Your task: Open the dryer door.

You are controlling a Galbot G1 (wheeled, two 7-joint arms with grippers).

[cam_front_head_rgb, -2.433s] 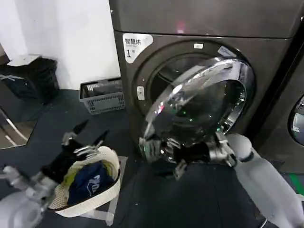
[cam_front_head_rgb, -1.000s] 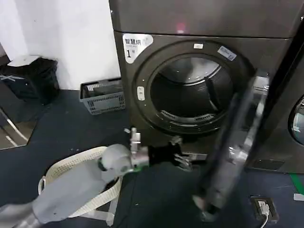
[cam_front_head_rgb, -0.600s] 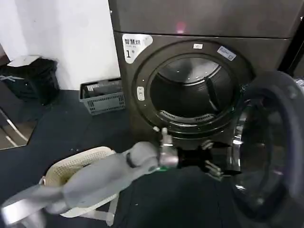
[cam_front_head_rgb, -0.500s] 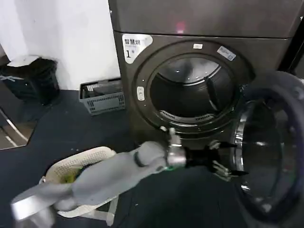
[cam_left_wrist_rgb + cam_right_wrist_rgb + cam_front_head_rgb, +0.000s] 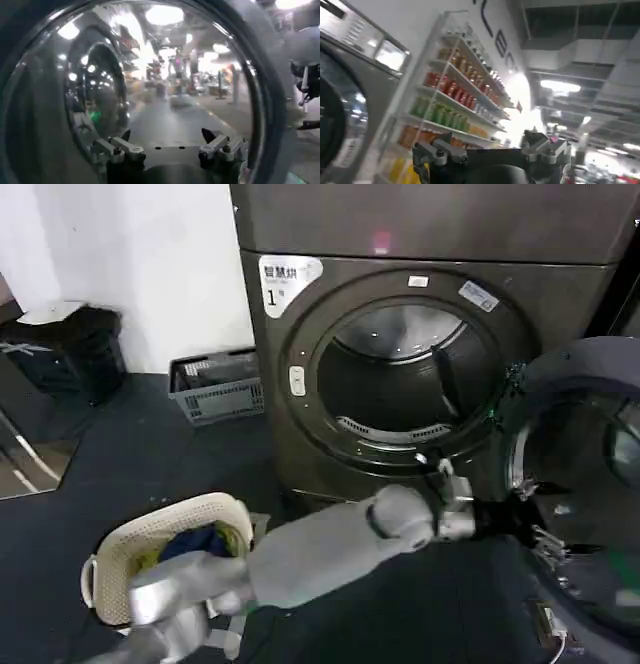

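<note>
One arm does the work: my left gripper (image 5: pixel 548 542), fingers spread apart and clamped on nothing, reaches across the front of the dryer (image 5: pixel 400 344) to the inner face of the dryer door (image 5: pixel 590 484). That door stands swung wide on the right, clear of the round drum opening (image 5: pixel 405 389). My left wrist camera faces its tinted glass from close by. My right gripper (image 5: pixel 490 152) is held up with its fingers also apart. A laundry basket (image 5: pixel 165 559) sits on the floor below my left arm.
</note>
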